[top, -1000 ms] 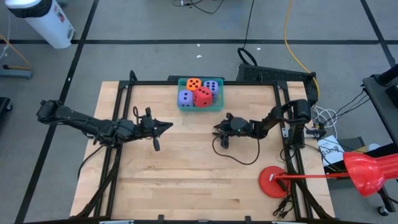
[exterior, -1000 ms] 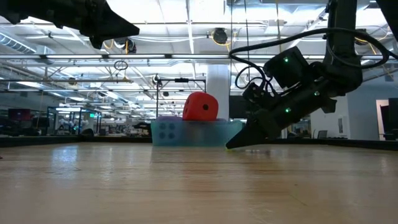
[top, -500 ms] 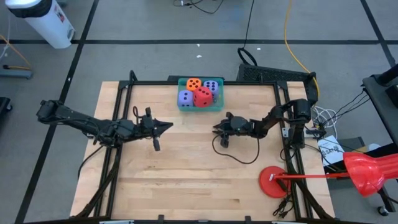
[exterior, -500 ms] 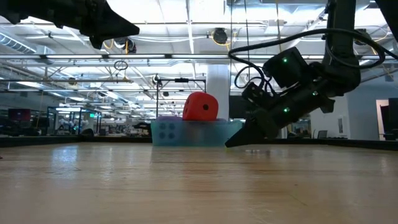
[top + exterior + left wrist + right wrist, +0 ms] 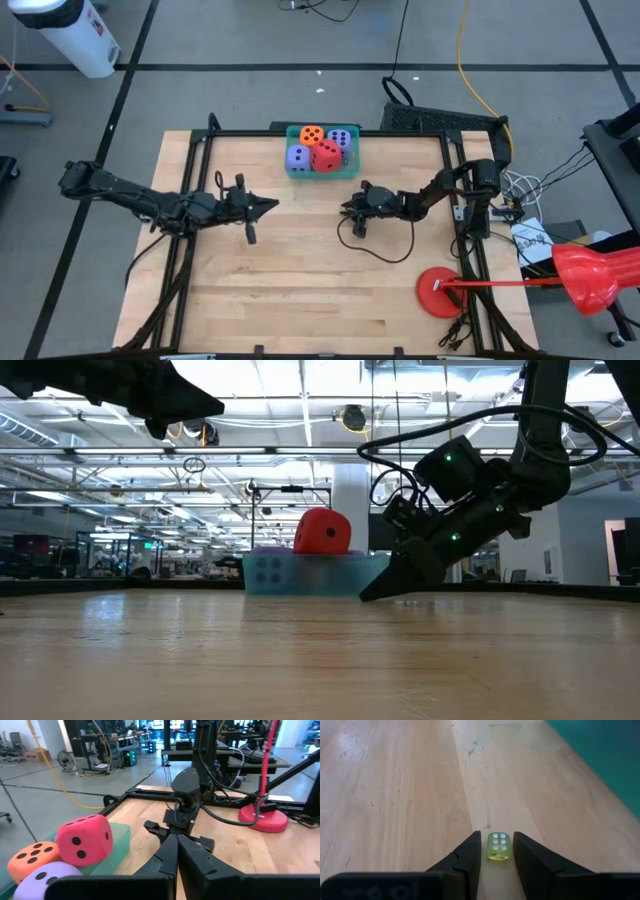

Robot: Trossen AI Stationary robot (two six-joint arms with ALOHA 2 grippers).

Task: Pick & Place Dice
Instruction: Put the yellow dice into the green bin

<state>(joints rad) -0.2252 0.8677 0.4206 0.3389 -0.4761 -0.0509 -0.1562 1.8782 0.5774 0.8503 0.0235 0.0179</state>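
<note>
Four soft dice sit in a teal tray [image 5: 350, 168] at the table's far middle: one orange [image 5: 312, 134], two purple [image 5: 340, 138] [image 5: 298, 156], and one red [image 5: 327, 154] resting on top of the others. My right gripper [image 5: 345, 207] is low over the table, near side of the tray. It is open, with one finger on each side of a small yellow-green die [image 5: 498, 846] that lies on the wood. A narrow gap shows on both sides of that die. My left gripper [image 5: 272, 204] is shut and empty, held above the table left of centre.
A black cable [image 5: 375, 248] loops above the table near my right gripper. A red round base [image 5: 438, 292] with a red pole stands at the near right corner. Black frame rails [image 5: 190, 200] run along the table's sides. Bare wood lies between the two grippers.
My right gripper has dipped a little, staying low over the wood. My left gripper and the dice in the tray have kept still.
</note>
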